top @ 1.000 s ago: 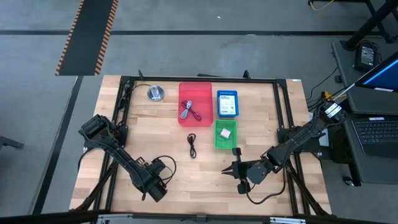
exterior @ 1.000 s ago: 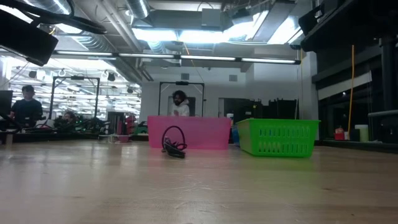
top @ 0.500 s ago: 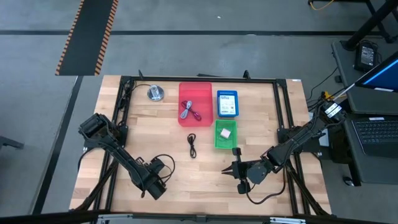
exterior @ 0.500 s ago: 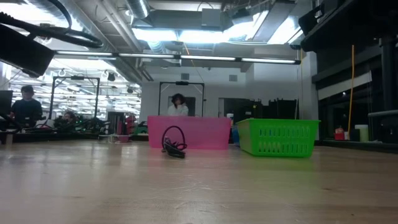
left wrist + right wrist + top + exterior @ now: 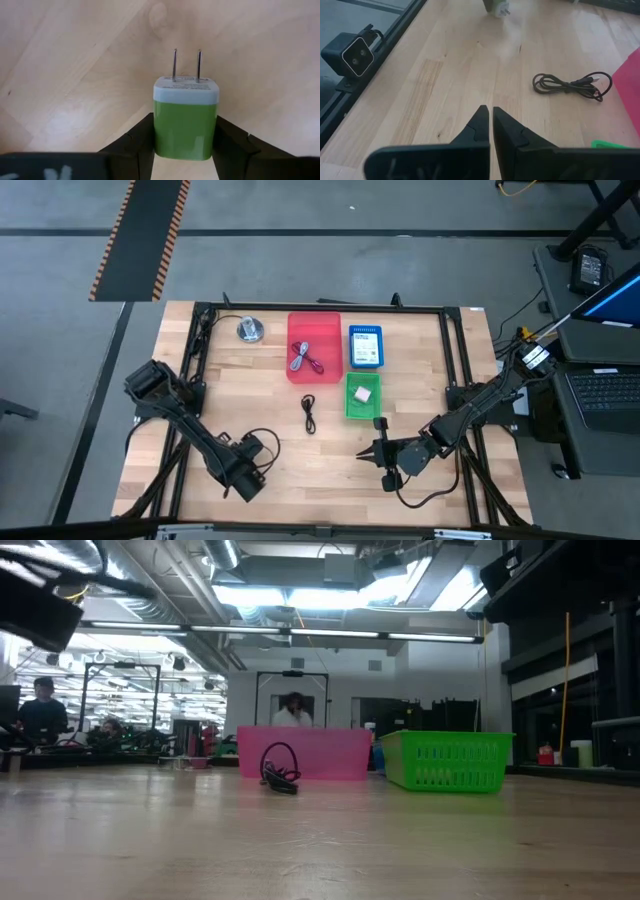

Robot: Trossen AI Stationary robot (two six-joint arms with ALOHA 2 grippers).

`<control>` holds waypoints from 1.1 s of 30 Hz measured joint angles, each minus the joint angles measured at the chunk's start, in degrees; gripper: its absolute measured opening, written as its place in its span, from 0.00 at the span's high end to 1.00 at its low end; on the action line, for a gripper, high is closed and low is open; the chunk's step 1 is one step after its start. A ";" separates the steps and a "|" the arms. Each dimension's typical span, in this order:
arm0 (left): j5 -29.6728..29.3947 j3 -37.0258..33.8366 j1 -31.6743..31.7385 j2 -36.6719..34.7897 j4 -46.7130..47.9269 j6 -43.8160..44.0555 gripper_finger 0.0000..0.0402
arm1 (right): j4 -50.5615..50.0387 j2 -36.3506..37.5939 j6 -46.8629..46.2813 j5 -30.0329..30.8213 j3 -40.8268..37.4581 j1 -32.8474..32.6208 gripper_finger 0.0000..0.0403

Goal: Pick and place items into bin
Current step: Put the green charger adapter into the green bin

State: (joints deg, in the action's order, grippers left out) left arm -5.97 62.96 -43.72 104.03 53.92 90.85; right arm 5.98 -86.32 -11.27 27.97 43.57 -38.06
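From above, the left gripper sits by the worktop's front left, the right gripper front centre, a black cable mid-worktop. Left wrist: fingers pinch a green plug adapter. Right wrist: fingers pressed together, empty.

Overhead looks straight down, low view level across; both share the black cable, perhaps also the right wrist's.
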 joint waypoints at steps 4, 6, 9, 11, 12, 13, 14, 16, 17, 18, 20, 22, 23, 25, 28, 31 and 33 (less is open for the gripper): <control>-2.54 0.00 -0.79 -2.01 -0.07 0.03 0.64 | -0.02 0.00 0.00 0.02 0.00 0.00 0.99; -4.69 0.00 -1.31 -3.50 -0.05 0.36 0.64 | 0.00 0.00 0.00 0.02 0.00 0.02 0.99; -8.74 0.04 -2.33 -5.85 -0.09 0.46 0.64 | 0.00 0.00 0.00 0.01 0.00 0.01 0.99; -12.09 0.04 -3.12 -7.56 -0.07 0.36 0.64 | -0.02 0.00 0.00 0.01 0.00 0.01 0.99; -14.09 0.07 -3.58 -8.52 -0.05 -0.12 0.64 | -0.02 0.00 0.00 0.00 0.00 0.01 0.99; -16.32 0.09 -4.07 -9.29 -0.05 -0.76 0.64 | 0.01 0.00 0.17 0.01 0.00 0.00 0.99; -18.66 0.09 -4.57 -10.06 -0.05 -1.20 0.64 | 0.18 0.00 0.89 0.01 0.00 0.01 0.99; -23.72 0.09 -5.63 -11.56 -0.03 -2.22 0.64 | 1.31 0.01 1.93 0.02 0.00 0.01 0.99; -26.23 0.09 -6.09 -12.28 -0.03 -2.76 0.64 | 1.95 0.00 2.62 0.00 0.00 0.00 0.99; -28.66 0.11 -6.57 -12.91 -0.03 -3.46 0.64 | 2.56 0.00 3.09 0.00 0.00 0.00 0.99; -33.01 0.11 -7.38 -13.78 -0.01 -5.02 0.64 | 3.26 0.02 4.31 0.00 0.00 0.00 0.99; -36.78 0.11 -7.95 -14.36 -0.01 -6.51 0.64 | 3.87 0.02 5.43 0.01 0.00 0.02 0.99; -38.31 0.14 -8.07 -14.48 0.01 -7.14 0.64 | 3.96 0.02 5.67 0.01 0.00 0.02 0.99; -41.18 0.15 -8.13 -14.51 0.01 -8.92 0.64 | 4.25 0.02 5.79 0.02 0.00 0.04 0.99; -46.99 0.15 -7.99 -14.51 -0.01 -11.80 0.64 | 6.15 0.02 7.13 0.02 0.00 0.04 0.99; -52.31 0.15 -7.76 -14.51 -0.05 -14.39 0.64 | 9.17 0.02 10.07 0.02 0.00 0.05 0.99; -54.68 0.15 -7.74 -14.51 -0.06 -15.05 0.64 | 11.30 0.02 12.09 0.04 0.00 0.12 0.99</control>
State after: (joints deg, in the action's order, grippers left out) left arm -60.65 63.11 -51.47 89.52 53.86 75.80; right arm 17.28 -86.30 0.83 28.01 43.57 -37.95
